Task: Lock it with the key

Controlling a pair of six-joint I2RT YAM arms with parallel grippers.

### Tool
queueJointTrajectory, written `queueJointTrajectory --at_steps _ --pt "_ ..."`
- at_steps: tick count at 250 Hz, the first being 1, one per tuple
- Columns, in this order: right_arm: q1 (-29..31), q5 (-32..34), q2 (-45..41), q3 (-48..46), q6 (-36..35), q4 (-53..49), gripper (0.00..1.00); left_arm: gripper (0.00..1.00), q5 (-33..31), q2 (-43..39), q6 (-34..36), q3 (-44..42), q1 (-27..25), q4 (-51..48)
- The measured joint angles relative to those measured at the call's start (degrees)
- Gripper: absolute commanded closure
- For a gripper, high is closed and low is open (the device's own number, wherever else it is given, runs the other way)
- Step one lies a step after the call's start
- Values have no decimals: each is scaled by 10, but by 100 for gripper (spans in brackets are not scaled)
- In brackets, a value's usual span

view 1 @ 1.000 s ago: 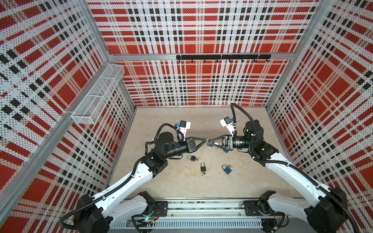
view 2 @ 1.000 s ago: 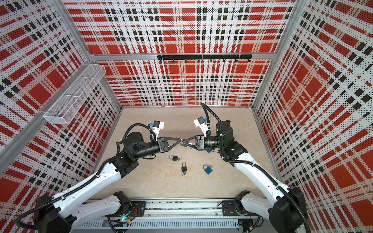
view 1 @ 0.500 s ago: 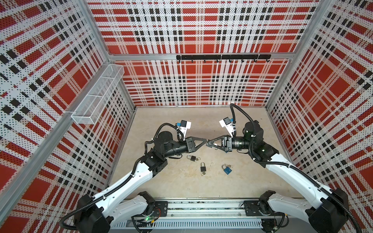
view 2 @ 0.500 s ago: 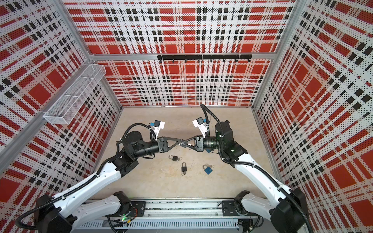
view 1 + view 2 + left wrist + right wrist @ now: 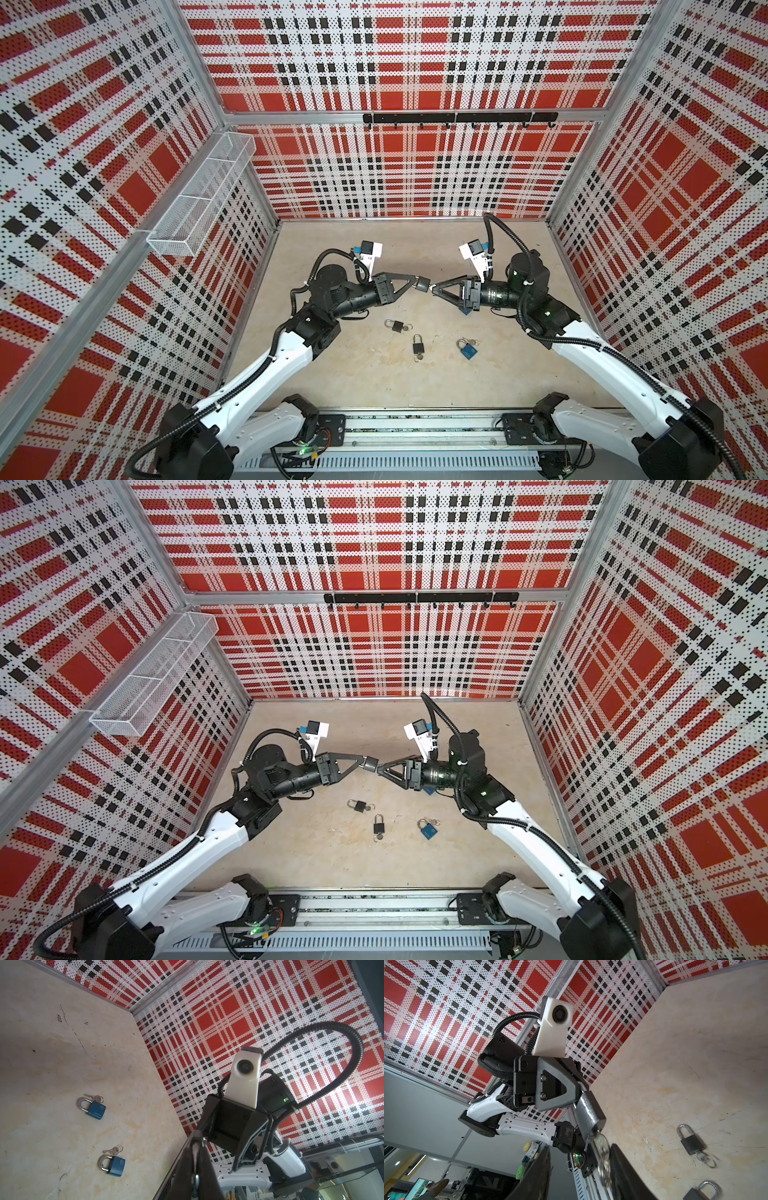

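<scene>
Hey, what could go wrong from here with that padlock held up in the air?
The left gripper pinches the black padlock only at its shackle end, in mid-air: a twist could swing or drop it. The right gripper is open around the key; closing may catch the dangling ring instead.

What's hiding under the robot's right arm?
A blue padlock lies on the table under the right end effector. In both top views only its edge peeks out; the rest is covered. The left wrist view shows it whole, keys beside its shackle.
</scene>
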Motion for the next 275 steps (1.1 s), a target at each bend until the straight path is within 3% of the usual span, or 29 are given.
queueJointTrajectory --at_steps 69,136,221,275 --pt "-7 -2 14 -24 26 58 61 100 8 17 -7 18 0 11" --pt "-7 -9 33 -24 45 95 100 100 11 23 -11 19 0 14" --pt "-8 -14 38 -24 53 106 100 100 31 25 -17 19 25 17" --pt "-32 -12 27 -42 55 97 100 100 46 23 -22 19 74 21"
